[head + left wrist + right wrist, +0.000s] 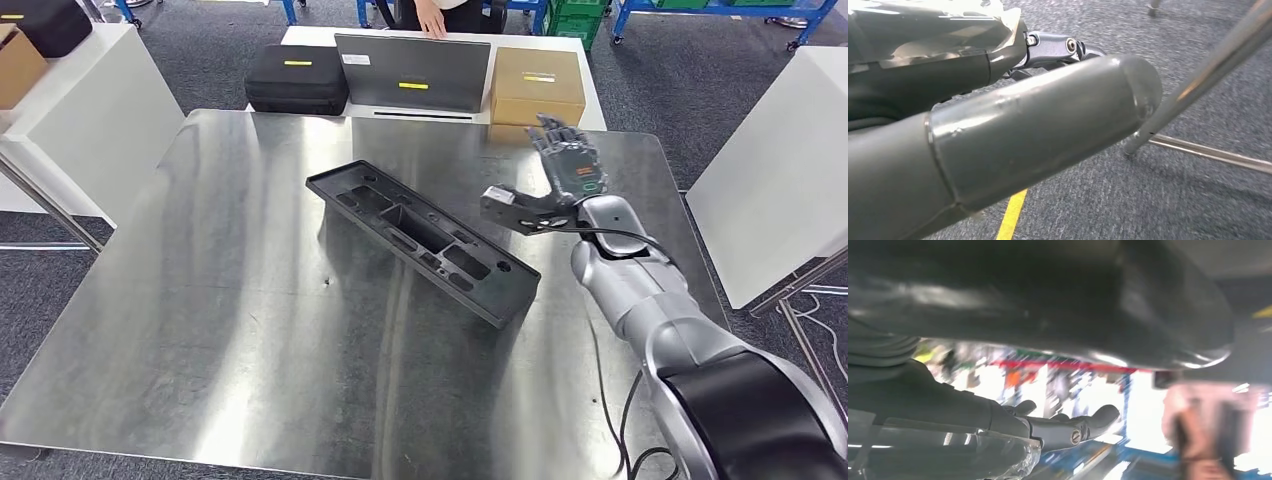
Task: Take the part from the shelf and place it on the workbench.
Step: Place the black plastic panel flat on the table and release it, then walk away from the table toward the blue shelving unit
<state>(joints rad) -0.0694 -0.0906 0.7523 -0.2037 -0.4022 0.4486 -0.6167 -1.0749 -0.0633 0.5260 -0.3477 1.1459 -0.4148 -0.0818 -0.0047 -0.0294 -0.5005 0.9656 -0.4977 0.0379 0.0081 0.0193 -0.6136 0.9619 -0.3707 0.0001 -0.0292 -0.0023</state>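
Fingers of right hand are spread & straight, pointing away from robot, holding nothing; hand hangs above far right of workbench. Left hand's finger state can't tell: wrist view has thick grey thumb up close, carpet floor w/ yellow line & metal leg behind.

L to R in head view: white table w/ cardboard box. Then black case beyond workbench. Black part lies flat on steel top near centre, long, diagonal, recessed side up, apart from right hand. Grey panel upright behind, person's hand past it. Brown box just beside panel. White cabinet far right.
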